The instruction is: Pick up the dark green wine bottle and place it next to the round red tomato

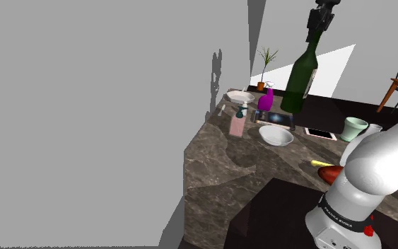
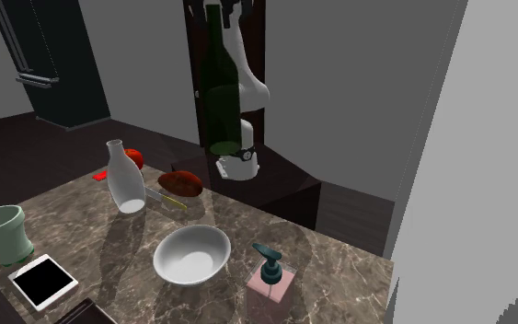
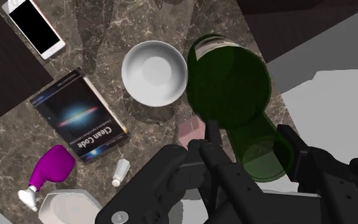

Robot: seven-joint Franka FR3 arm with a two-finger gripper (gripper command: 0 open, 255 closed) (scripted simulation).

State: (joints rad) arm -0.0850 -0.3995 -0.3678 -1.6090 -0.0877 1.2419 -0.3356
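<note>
My gripper (image 1: 324, 18) is shut on the neck of the dark green wine bottle (image 1: 300, 79), which hangs well above the marble counter (image 1: 218, 170). In the second exterior view the bottle (image 2: 220, 92) hangs from the gripper (image 2: 216, 9) at the top edge, over the counter's far side. From the wrist, the bottle (image 3: 231, 89) hangs below the gripper (image 3: 263, 159), its base beside the white bowl (image 3: 154, 72). The round red tomato (image 2: 134, 157) lies behind a white vase (image 2: 123, 179), near the counter's far edge.
On the counter are a pink soap dispenser (image 2: 270, 285), a book (image 3: 79, 114), a phone (image 2: 43, 281), a purple spray bottle (image 1: 265, 99), a pale green cup (image 2: 2, 235), a dark red lump (image 2: 181, 182) and a yellow pencil (image 1: 317, 163). A grey wall (image 1: 84, 120) borders the counter.
</note>
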